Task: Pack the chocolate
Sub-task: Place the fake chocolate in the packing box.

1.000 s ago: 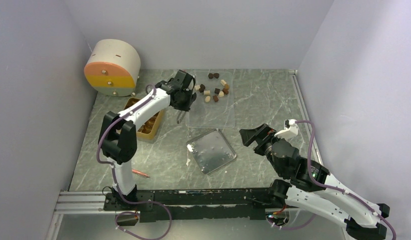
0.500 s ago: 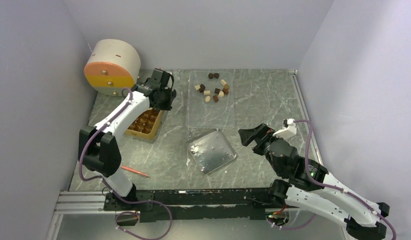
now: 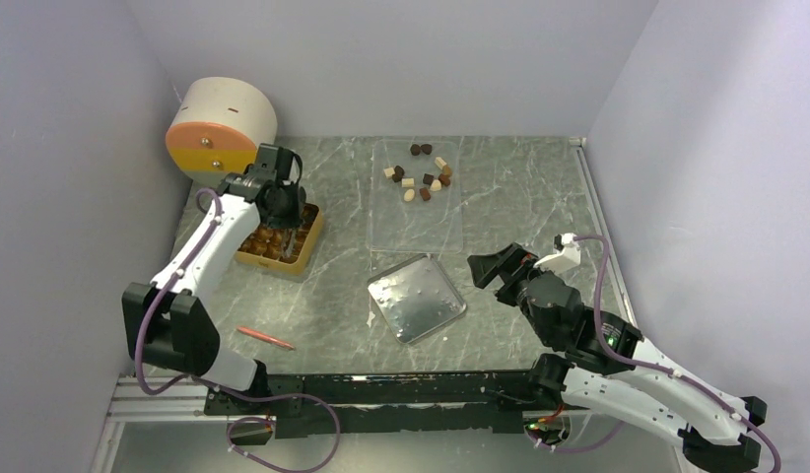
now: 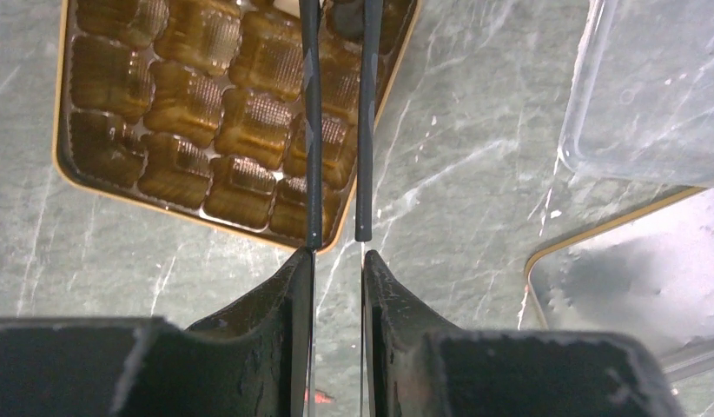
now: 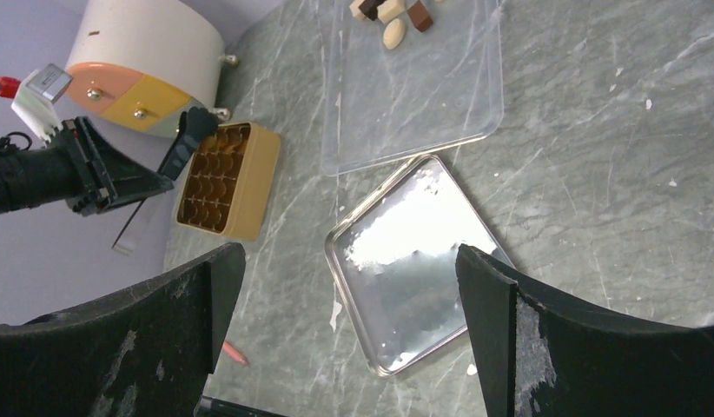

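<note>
The chocolate [image 3: 422, 177] lies as a loose cluster of dark, brown and cream pieces at the far end of a clear plastic tray [image 3: 416, 225], also seen in the right wrist view [image 5: 393, 19]. My left gripper [image 3: 280, 200] hangs over the golden compartment box [image 3: 293, 251], shut on black tweezers [image 4: 364, 130]. The tweezers reach over the box's moulded cells [image 4: 162, 104]. Their tips run out of the frame's top edge, so any piece between them is hidden. My right gripper [image 3: 492, 268] stands wide open and holds nothing, near the metal tray [image 3: 418, 298].
A round cream drawer unit [image 3: 219, 133] with orange and yellow fronts stands at the back left, just behind the box. A red-orange pen [image 3: 265, 338] lies near the front left. The enclosure walls close in on both sides.
My left arm swung left from the clear tray's chocolates to above the compartment box, still shut on the tweezers. The right arm barely moved.
</note>
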`<state>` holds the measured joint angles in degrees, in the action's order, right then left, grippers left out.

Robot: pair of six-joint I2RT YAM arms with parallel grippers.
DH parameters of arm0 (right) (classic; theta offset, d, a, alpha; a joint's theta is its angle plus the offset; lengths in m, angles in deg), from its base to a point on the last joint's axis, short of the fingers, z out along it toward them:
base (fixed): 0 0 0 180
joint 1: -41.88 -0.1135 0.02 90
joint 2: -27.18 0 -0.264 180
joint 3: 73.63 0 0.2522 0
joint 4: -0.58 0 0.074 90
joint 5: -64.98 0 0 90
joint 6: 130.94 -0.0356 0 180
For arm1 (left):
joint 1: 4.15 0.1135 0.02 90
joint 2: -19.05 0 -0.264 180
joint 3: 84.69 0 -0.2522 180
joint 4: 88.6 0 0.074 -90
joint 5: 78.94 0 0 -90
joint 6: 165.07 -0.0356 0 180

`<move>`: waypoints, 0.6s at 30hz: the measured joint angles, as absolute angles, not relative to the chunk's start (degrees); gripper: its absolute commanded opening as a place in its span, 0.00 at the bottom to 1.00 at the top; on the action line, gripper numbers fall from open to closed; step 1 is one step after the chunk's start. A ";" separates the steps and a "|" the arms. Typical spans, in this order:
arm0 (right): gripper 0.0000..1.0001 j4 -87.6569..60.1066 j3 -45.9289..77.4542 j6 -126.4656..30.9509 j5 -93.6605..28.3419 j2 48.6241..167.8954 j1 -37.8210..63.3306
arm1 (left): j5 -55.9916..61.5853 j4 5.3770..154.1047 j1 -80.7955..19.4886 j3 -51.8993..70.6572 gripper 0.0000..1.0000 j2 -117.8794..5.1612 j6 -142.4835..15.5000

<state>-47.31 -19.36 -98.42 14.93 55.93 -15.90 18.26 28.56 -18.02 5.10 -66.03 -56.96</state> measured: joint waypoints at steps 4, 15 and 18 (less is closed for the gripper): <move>0.97 -46.98 -19.47 -98.42 14.90 55.95 -15.90 | 18.63 27.57 -18.04 7.81 0.28 -63.15 -56.94; 0.97 -46.41 -19.49 -98.42 13.70 55.82 -15.90 | 18.43 26.70 -18.04 12.34 0.28 -62.14 -56.79; 0.97 -46.39 -19.49 -98.44 13.61 55.47 -15.90 | 18.41 26.92 -18.04 12.84 0.29 -62.14 -56.77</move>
